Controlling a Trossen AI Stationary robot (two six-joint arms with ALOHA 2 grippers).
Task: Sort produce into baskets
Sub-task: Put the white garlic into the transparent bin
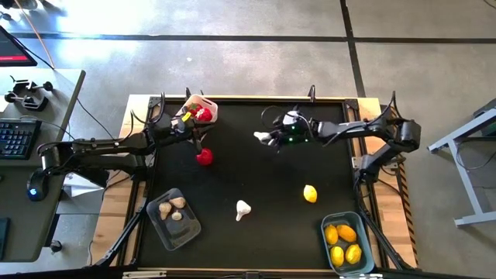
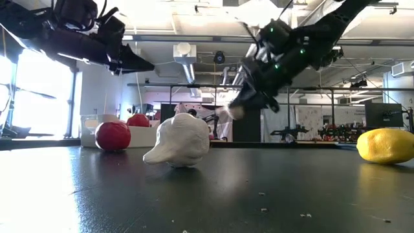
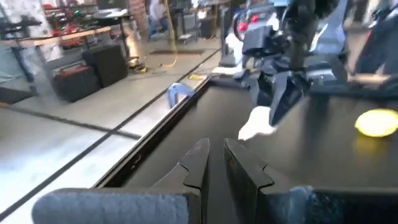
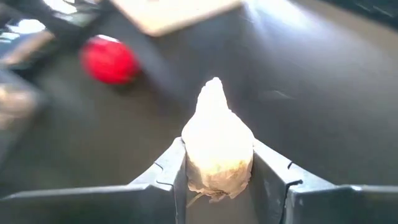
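Three tubs ringing the dark table [image 1: 256,178]: white tub [image 1: 203,108] with tomatoes, clear tub [image 1: 172,225] with garlic, blue tub [image 1: 349,246] with lemons. Right end effector [image 4: 217,163] clamped on a garlic bulb [image 4: 217,143], lifted over the table's far middle, presumably bound for the clear tub. Left end effector [image 3: 214,163] nearly shut, empty, near the white tub; loose tomato [image 1: 204,156], garlic [image 1: 242,208], lemon [image 1: 310,193] unsorted.

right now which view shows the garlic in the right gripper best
The right wrist view: the garlic bulb is large in mid-frame, clamped in the right gripper. The high view shows it small, the low view mostly hidden, the left wrist view distant.
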